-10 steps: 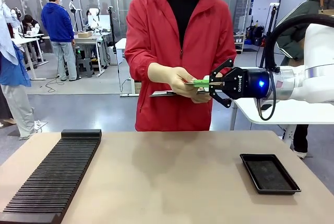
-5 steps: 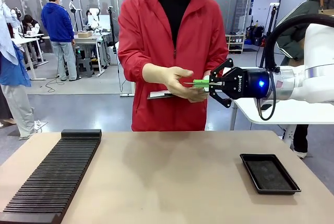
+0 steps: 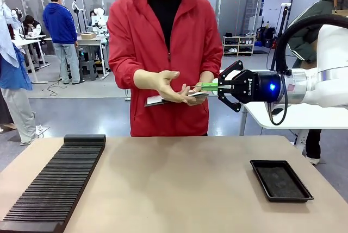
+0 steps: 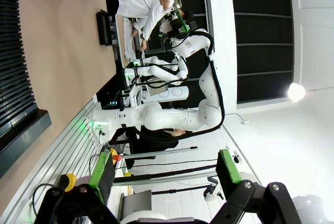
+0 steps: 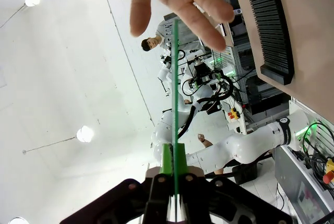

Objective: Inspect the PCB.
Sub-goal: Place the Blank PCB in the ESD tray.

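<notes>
Right gripper [image 3: 219,87]: clamped on one end of the PCB [image 3: 207,86]; the arm reaches in level from the right.
PCB: held flat in the air, above and beyond the far edge of the table [image 3: 179,178], right of its middle; free end points at the person. In the right wrist view it is edge-on, a thin green line.
Person's hand [image 3: 162,83]: open, palm up, fingers stretched toward the PCB's free end; contact cannot be told.
Person's other hand [image 3: 200,96]: just below the free end, holding a thin flat item [image 3: 156,100].
Left gripper [image 4: 164,174]: jaws wide apart, green pads [image 4: 102,174] well separated.
Tray [image 3: 281,180]: black, shallow, near the table's right edge.
Slotted rack [image 3: 54,187]: black, along the left edge down to the near left corner.
</notes>
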You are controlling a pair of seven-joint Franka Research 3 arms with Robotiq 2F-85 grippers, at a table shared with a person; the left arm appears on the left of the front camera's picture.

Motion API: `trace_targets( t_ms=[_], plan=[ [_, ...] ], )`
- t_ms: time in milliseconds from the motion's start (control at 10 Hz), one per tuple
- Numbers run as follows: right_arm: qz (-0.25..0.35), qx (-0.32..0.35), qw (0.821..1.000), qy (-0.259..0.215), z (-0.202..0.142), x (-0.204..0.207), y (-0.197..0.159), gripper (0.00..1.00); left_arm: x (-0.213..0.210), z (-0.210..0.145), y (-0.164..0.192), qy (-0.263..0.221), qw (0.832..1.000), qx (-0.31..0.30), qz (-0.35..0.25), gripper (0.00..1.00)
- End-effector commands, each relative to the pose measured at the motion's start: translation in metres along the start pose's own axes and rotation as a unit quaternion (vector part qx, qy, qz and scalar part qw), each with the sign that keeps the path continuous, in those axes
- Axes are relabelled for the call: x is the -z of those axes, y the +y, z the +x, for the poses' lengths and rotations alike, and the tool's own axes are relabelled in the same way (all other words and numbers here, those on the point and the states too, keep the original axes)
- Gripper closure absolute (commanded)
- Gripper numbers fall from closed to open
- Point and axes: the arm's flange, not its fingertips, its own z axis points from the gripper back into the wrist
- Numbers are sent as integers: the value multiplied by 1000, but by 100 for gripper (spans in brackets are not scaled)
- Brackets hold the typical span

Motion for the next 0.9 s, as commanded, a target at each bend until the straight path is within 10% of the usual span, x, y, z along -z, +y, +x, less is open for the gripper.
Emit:
trace_targets(
  t_ms=[0, 800],
  plan=[
    [0, -1, 1000, 0, -1, 1, 2, 100, 0, -1, -2, 3, 1000, -1, 0, 0],
    [-32, -66, 997, -12, -27, -14, 15, 97, 0, -1, -2, 3, 1000, -1, 0, 0]
  ],
)
